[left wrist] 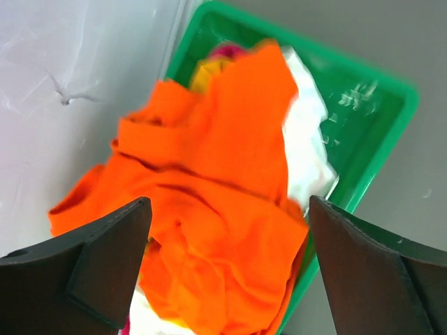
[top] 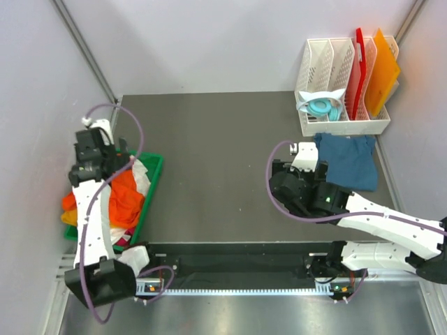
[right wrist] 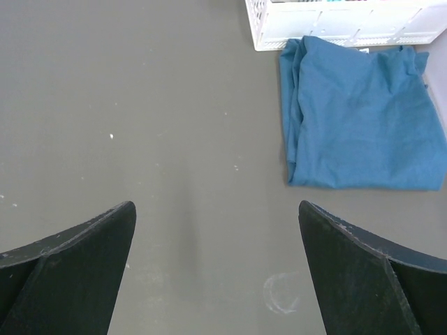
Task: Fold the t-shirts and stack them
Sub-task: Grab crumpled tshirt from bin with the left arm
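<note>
The left gripper [left wrist: 228, 209] hangs with its jaws spread wide and nothing between them. Directly beneath it, filling the gap between the two dark fingers [left wrist: 105, 265], lies the bright orange t-shirt [left wrist: 223, 174], crumpled on top of a heap. Just under the right-hand finger a white t-shirt [left wrist: 307, 139] shows at the side of the heap. Ahead of the fingertips a fold of yellow-orange cloth [left wrist: 202, 70] and a scrap of pink [left wrist: 223, 50] peek out from behind the orange one. The heap sits in a green tray [left wrist: 377, 112]; the orange cloth spills over the tray's edge on the left-finger side, towards the pale wall.

The right gripper [right wrist: 216, 209] is likewise fully open and empty, held above bare dark table [right wrist: 140, 105]. The teal-blue t-shirt [right wrist: 356, 125] lies ahead of it and off to the side of its right-hand finger — well clear of both fingers. The shirt is folded to a rough rectangle, flat on the table. Its far edge runs close along the foot of a white slotted rack [right wrist: 335, 35].

From the overhead view that rack stands beyond the right gripper and holds a red board [top: 360, 63], an orange board [top: 384, 70] and pale blue headphones [top: 323, 108] — all apart from the gripper.
</note>
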Controlling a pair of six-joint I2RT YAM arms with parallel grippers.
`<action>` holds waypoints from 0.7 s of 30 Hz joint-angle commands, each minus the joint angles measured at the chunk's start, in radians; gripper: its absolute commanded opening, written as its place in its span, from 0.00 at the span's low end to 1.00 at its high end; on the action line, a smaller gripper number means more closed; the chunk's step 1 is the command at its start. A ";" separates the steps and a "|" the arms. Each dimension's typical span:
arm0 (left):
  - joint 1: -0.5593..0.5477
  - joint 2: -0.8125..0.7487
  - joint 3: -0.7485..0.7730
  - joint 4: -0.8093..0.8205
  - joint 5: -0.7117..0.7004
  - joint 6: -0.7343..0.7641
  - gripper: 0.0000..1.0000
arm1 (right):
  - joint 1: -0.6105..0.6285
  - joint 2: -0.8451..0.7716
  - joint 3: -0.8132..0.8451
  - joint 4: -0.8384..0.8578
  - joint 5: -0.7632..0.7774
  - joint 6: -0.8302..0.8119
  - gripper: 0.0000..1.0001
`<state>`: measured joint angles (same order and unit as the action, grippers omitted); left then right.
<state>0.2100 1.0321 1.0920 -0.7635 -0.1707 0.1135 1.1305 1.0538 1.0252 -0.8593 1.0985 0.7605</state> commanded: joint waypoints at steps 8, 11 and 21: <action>0.265 0.010 0.157 -0.028 0.369 0.018 0.98 | 0.014 -0.040 -0.047 0.190 -0.020 -0.213 1.00; 0.316 0.016 0.112 -0.052 0.413 0.047 0.98 | 0.014 -0.006 -0.039 0.236 -0.034 -0.265 1.00; 0.361 0.034 -0.021 -0.046 0.524 0.042 0.77 | 0.011 0.170 0.085 0.246 -0.060 -0.309 1.00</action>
<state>0.5644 1.0653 1.0927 -0.8326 0.2787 0.1642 1.1301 1.1835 1.0080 -0.6525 1.0416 0.4801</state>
